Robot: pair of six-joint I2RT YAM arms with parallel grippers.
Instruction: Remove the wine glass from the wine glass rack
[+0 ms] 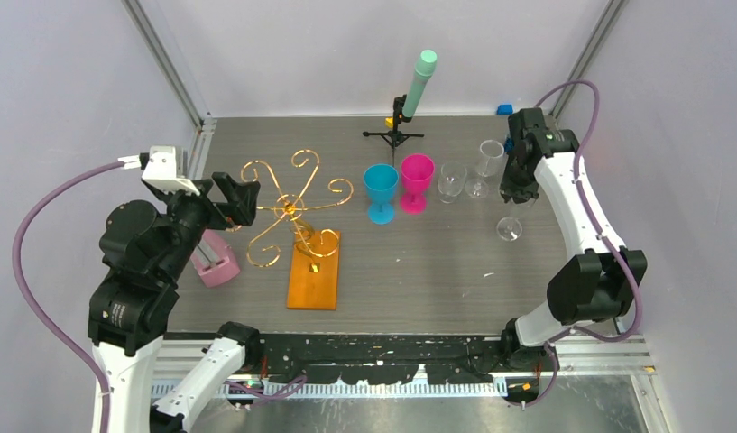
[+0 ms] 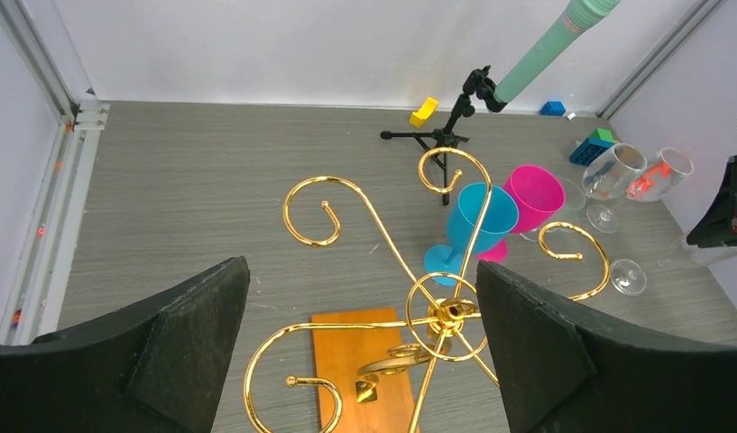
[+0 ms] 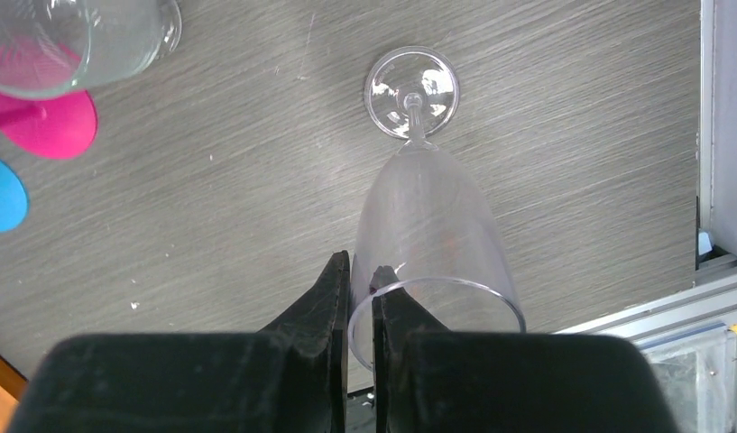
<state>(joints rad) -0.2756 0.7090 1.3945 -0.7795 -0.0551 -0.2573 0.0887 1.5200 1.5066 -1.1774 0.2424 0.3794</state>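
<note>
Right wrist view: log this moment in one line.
right gripper: pinching wine glass rim | wine glass: upright | left gripper: open toward wine glass rack

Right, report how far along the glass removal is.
Done: the gold wire rack with spiral arms carries no glass. In hand: the right gripper is shut on the rim of a clear stemmed wine glass, whose foot looks down on the grey table. Remaining: release it. The left gripper hovers open by the rack.

The orange base of the wine glass rack is cut off at 6 o'clock in the left wrist view, and the mint-green cylinder at 1 o'clock (tip lost).
</note>
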